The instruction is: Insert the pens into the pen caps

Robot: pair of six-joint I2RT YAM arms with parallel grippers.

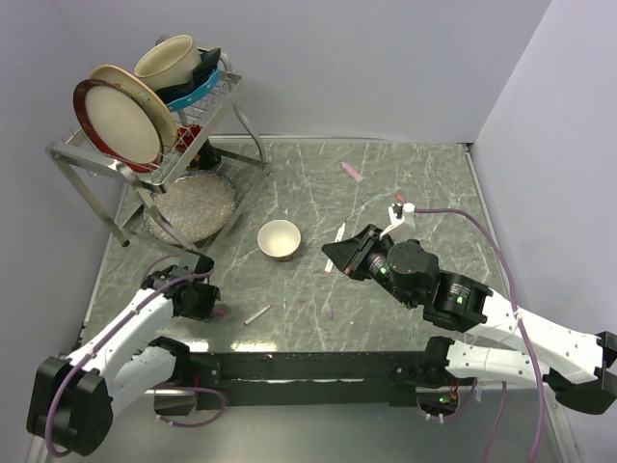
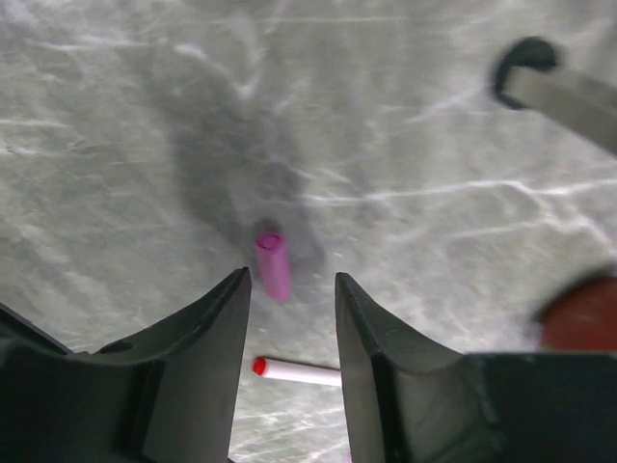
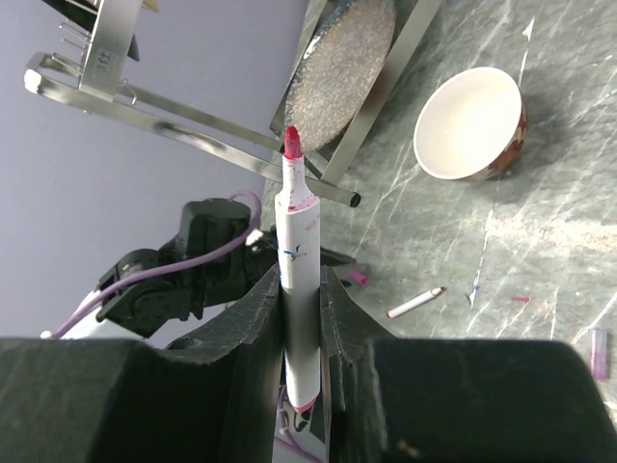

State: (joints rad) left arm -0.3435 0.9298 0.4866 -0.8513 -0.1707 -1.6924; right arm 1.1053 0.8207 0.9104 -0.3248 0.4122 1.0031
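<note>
Pink cap (image 2: pixel 273 265) flat on table (image 2: pixel 434 145), just ahead of left gripper (image 2: pixel 291 282), in line with gap. Long side points away. Left jaws apart, empty. Right gripper (image 3: pixel 299 280) pinches white pen (image 3: pixel 297 217), red tip up. Left arm nearer cap.

place: robot lab bench | cues: robot arms (image 1: pixel 482 309), plain walls (image 1: pixel 386 68), marbled table (image 1: pixel 405 193), dish rack (image 1: pixel 220 95)
</note>
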